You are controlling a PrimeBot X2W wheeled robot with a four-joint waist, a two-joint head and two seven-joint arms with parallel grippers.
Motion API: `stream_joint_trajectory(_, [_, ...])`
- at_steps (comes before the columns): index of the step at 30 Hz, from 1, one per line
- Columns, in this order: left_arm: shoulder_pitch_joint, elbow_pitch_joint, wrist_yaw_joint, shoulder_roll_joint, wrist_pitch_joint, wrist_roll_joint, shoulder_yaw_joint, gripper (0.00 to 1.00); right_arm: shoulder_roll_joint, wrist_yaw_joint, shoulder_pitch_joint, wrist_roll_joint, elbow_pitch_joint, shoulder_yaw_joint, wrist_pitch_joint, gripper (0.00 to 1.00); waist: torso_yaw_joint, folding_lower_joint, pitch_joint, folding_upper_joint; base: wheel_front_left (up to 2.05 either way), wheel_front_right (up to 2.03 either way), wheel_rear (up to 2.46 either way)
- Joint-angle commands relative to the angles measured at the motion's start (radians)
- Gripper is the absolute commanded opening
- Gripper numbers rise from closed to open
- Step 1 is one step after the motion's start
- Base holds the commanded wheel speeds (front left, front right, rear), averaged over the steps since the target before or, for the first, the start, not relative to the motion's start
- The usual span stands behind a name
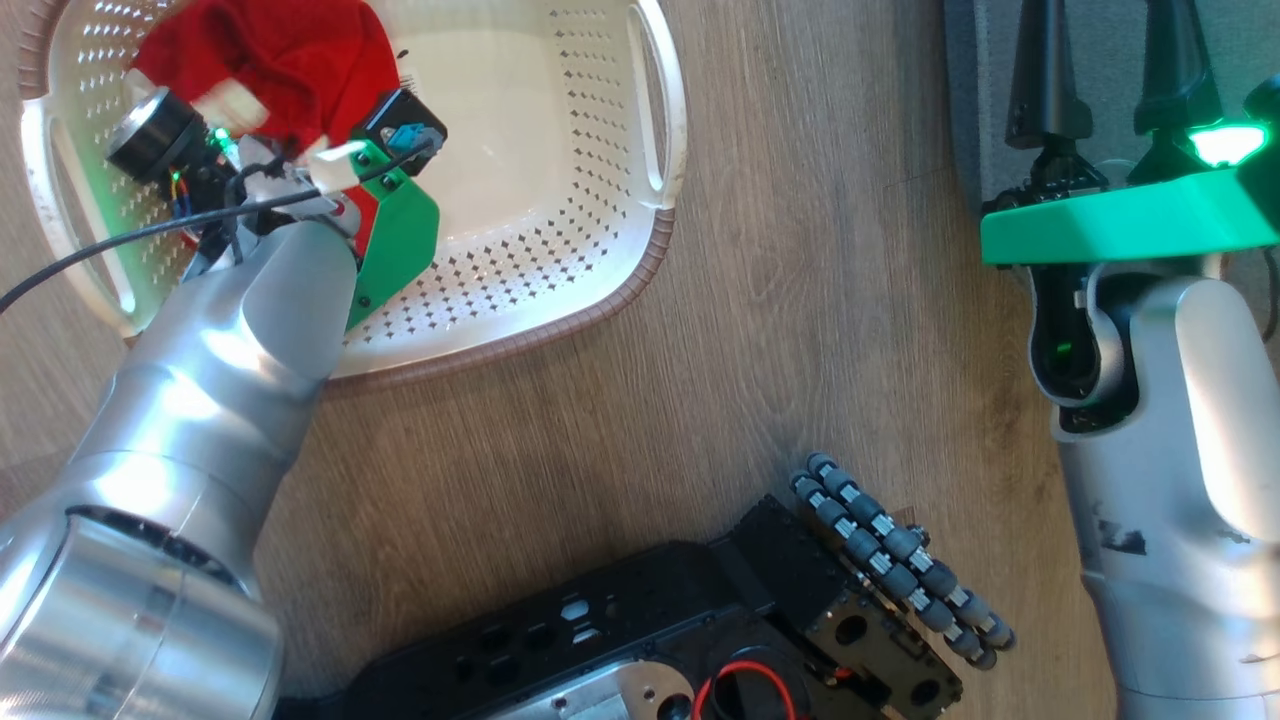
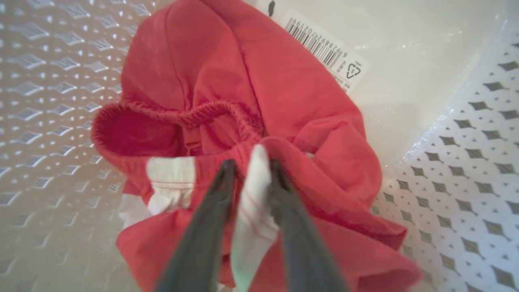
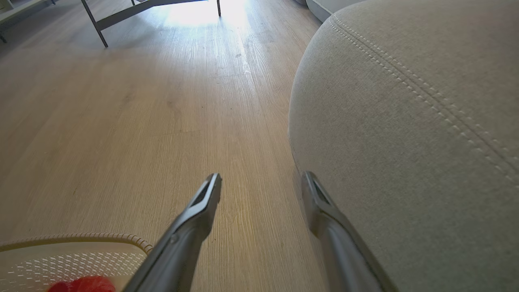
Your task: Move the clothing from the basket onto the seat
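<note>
One narrow white fold of the soft bright red fabric clothing point(image 2: 284, 89) is all that the left gripper point(image 2: 251, 162) is closing on with its dark fingers, the rest lying bunched on the bottom of the cream-white perforated plastic basket point(image 2: 466, 154). So thin a hold could slip on the lift, or trailing cloth could catch the rim. Either would drop the clothing on the wooden floor point(image 3: 121, 121) short of the large grey upholstered seat point(image 3: 405, 142), beside which the right gripper point(image 3: 261, 178) hangs spread and empty.
</note>
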Motion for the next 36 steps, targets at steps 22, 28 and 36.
stream_joint_trajectory(22, [0.183,-0.083,-0.011,-0.032,-0.336,-0.242,0.097,0.0,-0.008,0.007,0.059,-0.074,0.014,-0.016,-0.005,1.0,0.106,0.0,-0.306,0.0,0.0,0.0,0.0])
stream_joint_trajectory(28, [0.239,-0.172,-0.016,-0.033,-0.396,-0.323,0.073,0.0,-0.041,0.007,0.083,-0.092,0.04,-0.004,-0.005,1.0,0.145,0.0,-0.4,0.0,0.0,0.0,0.0])
stream_joint_trajectory(36, [0.305,-0.311,-0.01,-0.033,-0.451,-0.489,0.044,0.0,-0.059,0.007,0.126,-0.099,0.083,0.012,-0.005,1.0,0.192,0.0,-0.537,0.0,0.0,0.0,0.0])
